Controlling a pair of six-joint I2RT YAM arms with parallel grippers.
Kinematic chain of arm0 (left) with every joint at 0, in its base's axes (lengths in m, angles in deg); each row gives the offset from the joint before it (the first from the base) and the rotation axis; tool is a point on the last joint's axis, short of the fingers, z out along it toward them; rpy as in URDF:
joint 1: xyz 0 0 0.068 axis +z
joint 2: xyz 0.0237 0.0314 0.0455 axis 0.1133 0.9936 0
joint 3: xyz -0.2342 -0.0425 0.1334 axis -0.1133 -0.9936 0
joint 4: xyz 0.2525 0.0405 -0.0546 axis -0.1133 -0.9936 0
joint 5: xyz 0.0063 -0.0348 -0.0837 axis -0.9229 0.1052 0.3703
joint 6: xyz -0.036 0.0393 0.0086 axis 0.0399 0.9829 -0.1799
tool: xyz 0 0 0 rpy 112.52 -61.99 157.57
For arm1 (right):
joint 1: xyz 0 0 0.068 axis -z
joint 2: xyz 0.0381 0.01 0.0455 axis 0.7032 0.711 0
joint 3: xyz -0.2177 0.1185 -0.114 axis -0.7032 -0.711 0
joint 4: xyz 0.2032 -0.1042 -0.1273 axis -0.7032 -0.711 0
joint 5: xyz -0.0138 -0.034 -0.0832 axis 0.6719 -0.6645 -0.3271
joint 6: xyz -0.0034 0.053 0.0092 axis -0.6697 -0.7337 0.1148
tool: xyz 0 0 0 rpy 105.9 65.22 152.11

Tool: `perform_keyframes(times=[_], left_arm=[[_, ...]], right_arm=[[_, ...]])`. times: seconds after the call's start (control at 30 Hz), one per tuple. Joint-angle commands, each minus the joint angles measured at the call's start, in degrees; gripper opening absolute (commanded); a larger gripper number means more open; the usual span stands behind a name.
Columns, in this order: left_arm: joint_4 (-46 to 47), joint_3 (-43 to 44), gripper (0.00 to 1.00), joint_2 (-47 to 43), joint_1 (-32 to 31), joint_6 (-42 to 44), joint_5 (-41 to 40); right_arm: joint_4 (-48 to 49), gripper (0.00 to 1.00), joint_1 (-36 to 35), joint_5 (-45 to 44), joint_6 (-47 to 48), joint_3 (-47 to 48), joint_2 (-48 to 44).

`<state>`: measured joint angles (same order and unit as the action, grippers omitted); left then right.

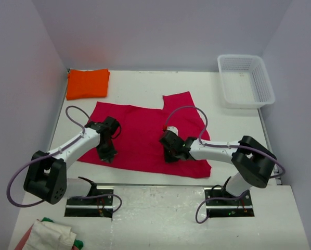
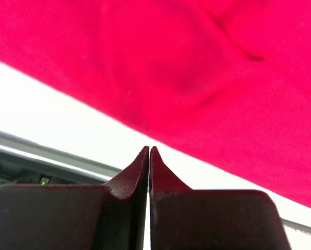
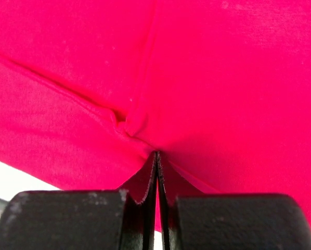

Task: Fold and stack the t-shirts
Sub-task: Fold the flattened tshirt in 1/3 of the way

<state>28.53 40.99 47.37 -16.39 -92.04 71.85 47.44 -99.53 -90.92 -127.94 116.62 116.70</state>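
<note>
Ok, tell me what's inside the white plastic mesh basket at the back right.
Nothing shows inside the white plastic mesh basket: only its own perforated floor and walls. Its near wall hides a thin strip of floor, so that strip cannot be checked.

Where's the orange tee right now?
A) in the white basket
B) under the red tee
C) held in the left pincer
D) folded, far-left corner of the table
D: the orange t-shirt lies folded at the far-left corner of the table, apart from the red t-shirt, which is spread out nearer the arms.
</note>
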Motion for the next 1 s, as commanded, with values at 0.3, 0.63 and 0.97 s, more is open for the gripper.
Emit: perform_keyframes(times=[0.3,0.63,0.97], left_arm=[[-9.4,-2.7,0.00,-8.8,-0.1,-4.3,-4.9],[-12.6,10.3,0.00,-16.3,-0.5,-0.7,-17.5],[-3.8,14.7,0.00,-6.8,-0.5,5.1,-15.2]], right_arm=[[-5.0,0.00,-9.2,-0.3,-13.9,-11.3,-2.2],[-13.7,0.00,-14.8,-6.0,-17.2,-6.2,-4.9],[-26.7,0.00,-11.9,-14.8,-12.7,7.9,-7.2]])
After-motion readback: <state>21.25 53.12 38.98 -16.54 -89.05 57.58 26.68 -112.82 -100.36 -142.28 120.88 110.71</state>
